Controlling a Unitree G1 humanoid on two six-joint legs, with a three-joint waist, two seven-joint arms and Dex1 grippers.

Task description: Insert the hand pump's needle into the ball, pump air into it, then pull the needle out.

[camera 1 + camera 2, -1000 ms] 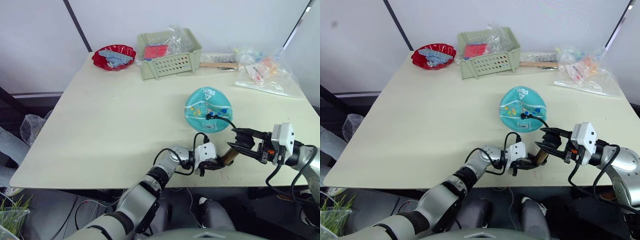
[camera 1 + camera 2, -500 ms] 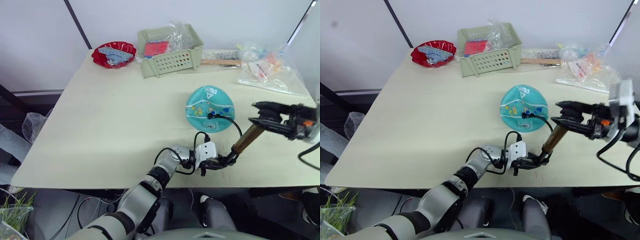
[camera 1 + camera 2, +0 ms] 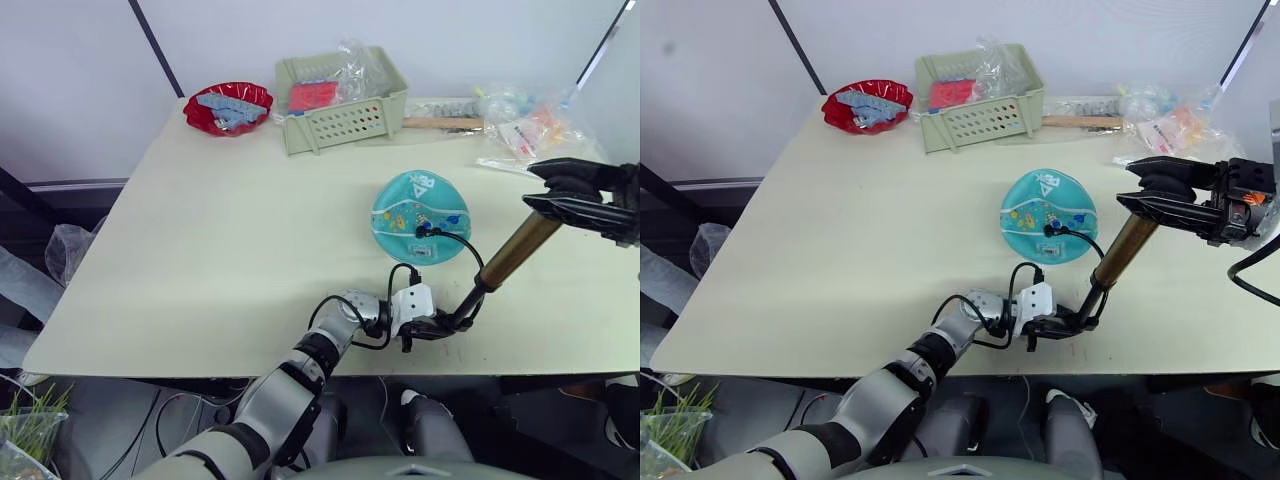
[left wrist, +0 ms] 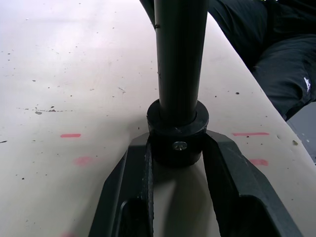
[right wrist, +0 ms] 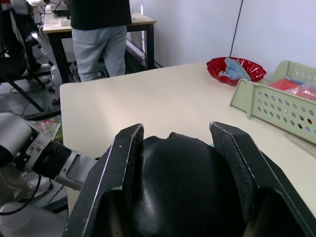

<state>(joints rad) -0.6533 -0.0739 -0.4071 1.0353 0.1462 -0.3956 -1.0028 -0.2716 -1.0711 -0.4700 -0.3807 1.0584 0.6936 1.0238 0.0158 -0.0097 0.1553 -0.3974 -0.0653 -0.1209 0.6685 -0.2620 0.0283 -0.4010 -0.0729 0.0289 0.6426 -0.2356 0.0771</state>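
- The left tool clamps the black base cap of the hand pump at the counter edge; the right tool grips its top handle.
- The teal ball lies just beyond the left tool, hose and needle plugged in.
- Far across: green basket, red bowl, plastic bags.
- Since earlier, the right tool has risen, drawing the pump longer.

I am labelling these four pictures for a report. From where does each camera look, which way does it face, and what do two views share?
Left eye view: head, facing down over the table; both arms, ball.
Right eye view: head, same scene.
Left wrist view: along the left gripper, clamped on the hand pump base.
Right wrist view: along the right gripper on the pump's black handle, toward the red bowl.
Shared: the hand pump.
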